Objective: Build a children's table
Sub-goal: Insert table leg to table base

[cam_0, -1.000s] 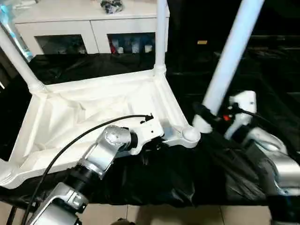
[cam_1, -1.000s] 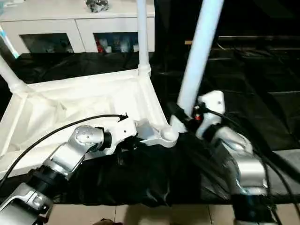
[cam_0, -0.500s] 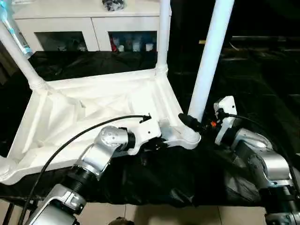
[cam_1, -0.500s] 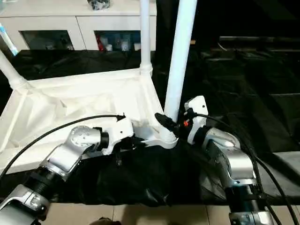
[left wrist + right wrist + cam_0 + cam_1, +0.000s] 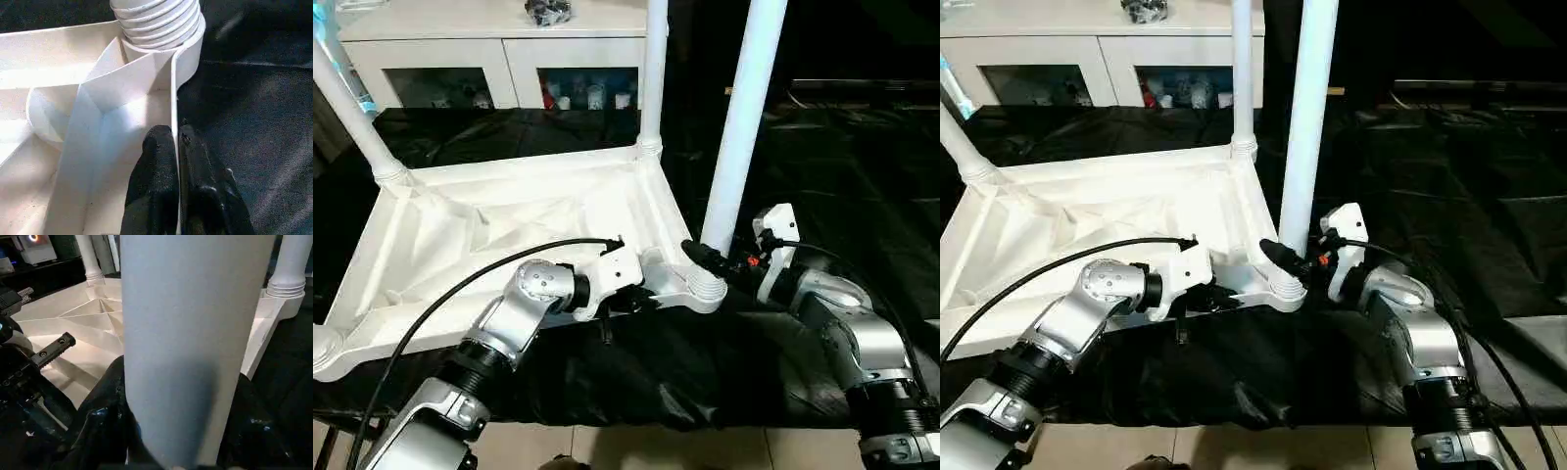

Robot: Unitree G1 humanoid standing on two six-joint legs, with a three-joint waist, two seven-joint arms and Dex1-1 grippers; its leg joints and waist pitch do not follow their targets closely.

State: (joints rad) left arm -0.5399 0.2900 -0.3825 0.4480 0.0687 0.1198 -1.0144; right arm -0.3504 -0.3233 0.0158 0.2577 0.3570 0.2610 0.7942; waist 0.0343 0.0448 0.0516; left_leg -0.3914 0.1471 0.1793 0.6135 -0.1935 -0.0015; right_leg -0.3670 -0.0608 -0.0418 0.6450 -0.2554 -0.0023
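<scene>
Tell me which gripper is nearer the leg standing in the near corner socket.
Right. The right gripper is clamped around that leg just above the socket. The left gripper pinches the tabletop rim beside the same corner, not touching the leg.

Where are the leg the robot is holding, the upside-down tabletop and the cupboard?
leg (image 5: 742,108): left eye view, middle of its tube.
tabletop (image 5: 460,245): left eye view, ribbed underside.
cupboard (image 5: 489,54): left eye view, white front frame.

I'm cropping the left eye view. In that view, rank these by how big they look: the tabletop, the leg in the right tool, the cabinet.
1. tabletop, largest by far.
2. cabinet and leg: unsure; the frame cuts both off, and the leg stands nearer the camera.
</scene>
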